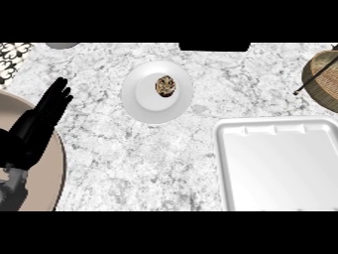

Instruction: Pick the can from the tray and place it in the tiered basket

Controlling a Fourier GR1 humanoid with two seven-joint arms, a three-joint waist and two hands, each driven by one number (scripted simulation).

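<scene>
A white tray (288, 171) lies on the marble counter at the lower right, and its inside shows nothing; no can is visible anywhere in the head view. The tiered basket (331, 82), woven tan with black wire legs, stands at the upper right corner, partly cut off by the edge. My left hand (36, 124) is at the far left, open with straight fingers pointing up and holding nothing, far from the tray and basket. My right hand is out of view.
A white plate (143, 99) with a small brown speckled item (165, 86) on it sits in the upper middle. A rounded beige surface (51, 173) curves along the left. A dark object (214, 46) and a grey one (62, 45) touch the far edge.
</scene>
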